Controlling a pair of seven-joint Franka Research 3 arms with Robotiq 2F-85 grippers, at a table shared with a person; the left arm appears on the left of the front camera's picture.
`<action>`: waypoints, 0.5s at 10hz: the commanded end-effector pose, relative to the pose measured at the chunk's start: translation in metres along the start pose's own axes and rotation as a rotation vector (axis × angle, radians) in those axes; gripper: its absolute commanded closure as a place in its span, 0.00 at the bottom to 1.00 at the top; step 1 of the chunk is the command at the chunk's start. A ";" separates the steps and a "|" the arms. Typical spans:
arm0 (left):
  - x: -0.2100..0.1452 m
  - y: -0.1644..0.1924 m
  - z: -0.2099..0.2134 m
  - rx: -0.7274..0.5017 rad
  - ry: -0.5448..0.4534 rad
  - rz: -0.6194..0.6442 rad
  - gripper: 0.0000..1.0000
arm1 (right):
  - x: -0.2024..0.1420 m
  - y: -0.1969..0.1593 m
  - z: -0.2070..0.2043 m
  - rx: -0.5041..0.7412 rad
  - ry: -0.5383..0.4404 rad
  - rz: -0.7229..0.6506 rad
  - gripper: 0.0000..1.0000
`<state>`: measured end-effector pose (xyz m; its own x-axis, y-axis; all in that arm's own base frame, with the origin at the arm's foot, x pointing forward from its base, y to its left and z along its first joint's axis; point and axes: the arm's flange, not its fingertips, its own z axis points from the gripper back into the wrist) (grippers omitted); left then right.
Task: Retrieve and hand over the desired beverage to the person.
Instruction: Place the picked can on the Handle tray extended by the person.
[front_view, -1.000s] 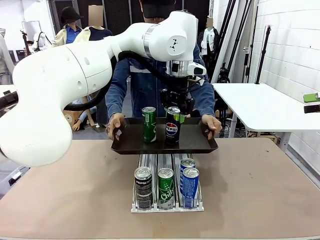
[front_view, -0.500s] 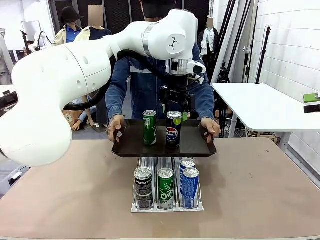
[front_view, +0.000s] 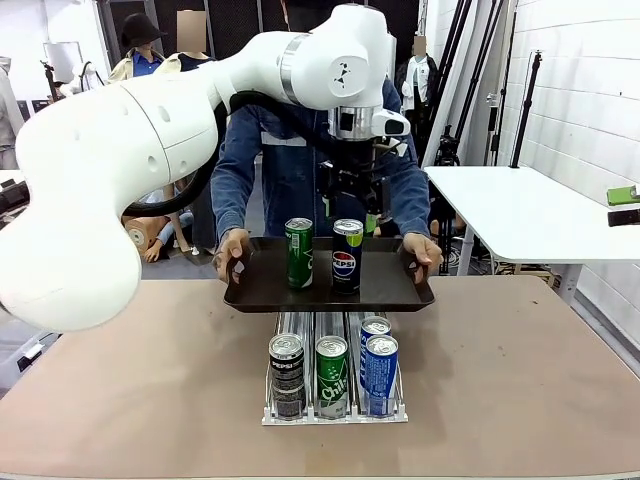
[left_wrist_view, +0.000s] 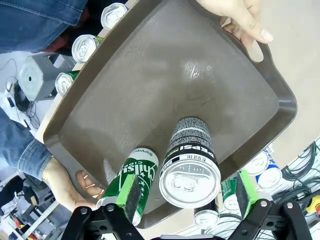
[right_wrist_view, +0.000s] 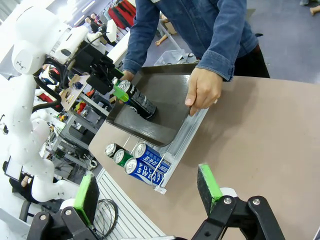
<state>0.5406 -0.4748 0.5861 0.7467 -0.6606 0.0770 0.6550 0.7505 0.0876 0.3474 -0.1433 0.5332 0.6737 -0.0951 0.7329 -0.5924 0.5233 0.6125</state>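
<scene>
Left tool (left_wrist_view: 186, 196) jaws wide, empty, straddling upright black Pepsi can (front_view: 347, 256) on person-held dark brown plastic tray (front_view: 268, 290); right tool (right_wrist_view: 148, 192) agape, empty.

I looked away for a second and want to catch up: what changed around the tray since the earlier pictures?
The left gripper let go of the black Pepsi can and rose; its jaws now stand open above it. The person lowered the tray slightly. The green can stayed upright beside the Pepsi can, both hands kept hold of the tray, and the cans in the rack did not move.
</scene>
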 end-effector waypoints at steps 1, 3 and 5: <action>0.007 0.003 0.015 -0.022 -0.029 0.016 0.00 | 0.002 0.000 -0.001 0.019 -0.018 0.007 0.00; 0.002 0.000 0.024 -0.028 -0.044 0.012 0.00 | 0.002 0.000 -0.001 0.019 -0.018 0.007 0.00; -0.002 0.000 0.033 -0.018 -0.065 0.014 0.00 | 0.002 0.000 -0.001 0.019 -0.018 0.007 0.00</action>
<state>0.5340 -0.4727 0.6093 0.7409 -0.6605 0.1213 0.6553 0.7506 0.0845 0.3474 -0.1433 0.5332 0.6737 -0.0951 0.7329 -0.5924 0.5233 0.6125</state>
